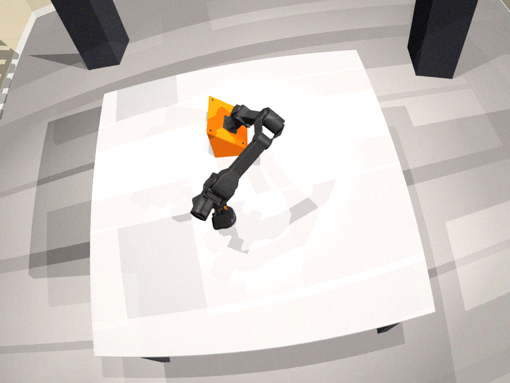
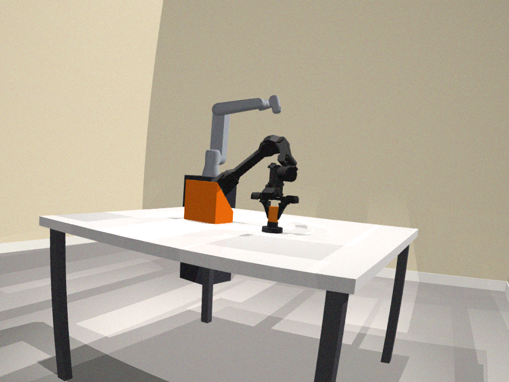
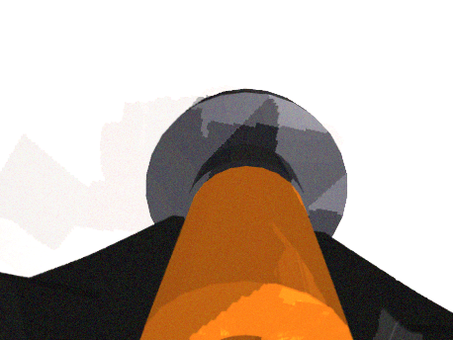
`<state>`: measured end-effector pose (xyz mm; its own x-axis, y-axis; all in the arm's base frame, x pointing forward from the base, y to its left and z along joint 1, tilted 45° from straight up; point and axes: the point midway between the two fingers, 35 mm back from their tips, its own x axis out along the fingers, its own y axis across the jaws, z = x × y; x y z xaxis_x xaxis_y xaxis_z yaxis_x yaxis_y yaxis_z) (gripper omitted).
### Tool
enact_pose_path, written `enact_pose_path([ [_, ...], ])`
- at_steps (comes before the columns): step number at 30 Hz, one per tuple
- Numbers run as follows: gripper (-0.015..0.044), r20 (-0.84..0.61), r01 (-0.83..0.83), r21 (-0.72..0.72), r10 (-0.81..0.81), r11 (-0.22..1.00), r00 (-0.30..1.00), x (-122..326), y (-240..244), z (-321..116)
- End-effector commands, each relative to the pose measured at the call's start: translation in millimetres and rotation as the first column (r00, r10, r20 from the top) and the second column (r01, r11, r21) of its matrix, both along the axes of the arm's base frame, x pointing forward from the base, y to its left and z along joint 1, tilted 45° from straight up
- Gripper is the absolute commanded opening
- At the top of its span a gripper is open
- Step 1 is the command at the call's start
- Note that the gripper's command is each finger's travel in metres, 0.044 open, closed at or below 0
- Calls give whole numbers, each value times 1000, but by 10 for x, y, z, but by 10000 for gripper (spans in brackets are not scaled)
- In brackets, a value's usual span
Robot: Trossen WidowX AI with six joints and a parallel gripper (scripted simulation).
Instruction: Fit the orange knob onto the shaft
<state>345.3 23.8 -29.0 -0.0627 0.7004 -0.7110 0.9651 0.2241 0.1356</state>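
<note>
The orange knob [image 2: 273, 214] [image 3: 249, 237] stands upright over the round dark pedestal [image 2: 272, 229] [image 3: 170, 168]. In the exterior view its lower end meets the pedestal's raised middle step, with no gap and no bare shaft showing between them. The shaft is hidden, and so are both flat sides. My gripper [image 2: 273, 216] [image 3: 246, 237] is shut on the knob, one black finger on each side, pointing down. In the top view the arm covers most of the knob, and the pedestal's grey rim [image 1: 233, 218] shows at the right.
The arm's orange base block [image 1: 226, 146] [image 2: 200, 201] stands on the white table [image 1: 329, 255] [image 2: 173, 242], behind the pedestal in the exterior view. A grey arm [image 2: 238, 104] rises behind it. Dark posts [image 1: 92, 34] [image 1: 441, 39] stand beyond the table in the top view.
</note>
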Motion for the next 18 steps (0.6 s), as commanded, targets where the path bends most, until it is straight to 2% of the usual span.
enact_pose_path([
  [1,131,0,1,0,-1,1000,1000,1,-6,4],
  [13,440,0,1,0,-1,1000,1000,1,-6,4],
  [18,440,0,1,0,-1,1000,1000,1,-6,4],
])
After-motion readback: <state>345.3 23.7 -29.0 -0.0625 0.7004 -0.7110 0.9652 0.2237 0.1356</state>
